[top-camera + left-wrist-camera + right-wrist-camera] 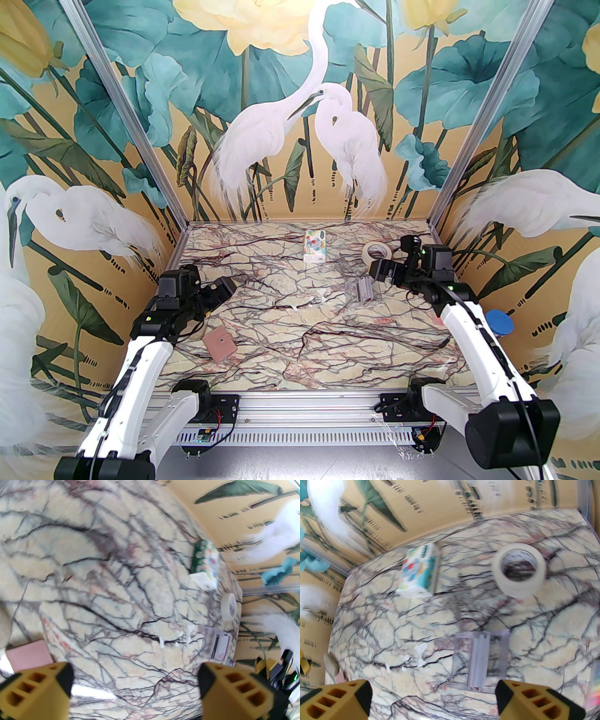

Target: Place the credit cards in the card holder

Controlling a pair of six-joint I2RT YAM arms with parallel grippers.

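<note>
- The left gripper (pixel 136 676) hangs above the veined marble-pattern table (pixel 328 347) at about 10 o'clock from the table's middle. Its yellow fingers (pixel 35 691) are spread wide, with only bare tabletop between them.
- The card holder (pixel 219 344), a flat dusty-pink leather-like wallet, lies at 6 o'clock from that gripper and apart from it. It rests flat with its small round snap dot facing up, at about 8 o'clock on the table.
- The right gripper (pixel 433 689) hovers at about 2 o'clock on the table, its jaws likewise parted wide and gripping nothing.
- A clear rectangular plastic box (pixel 459 660) lies on the table just beside it, at roughly 7 o'clock from it.
- The credit cards (pixel 479 658), thin pale plastic rectangles, stand on edge in a stack inside that box. One shows a dark stripe in the left wrist view.
- Small white scraps (pixel 304 302) lie near the table's middle.
- A roll of off-white tape (pixel 520 571) lies flat at 1 o'clock.
- A white patterned tissue pack (pixel 315 244) sits at 12 o'clock by the far wall.
</note>
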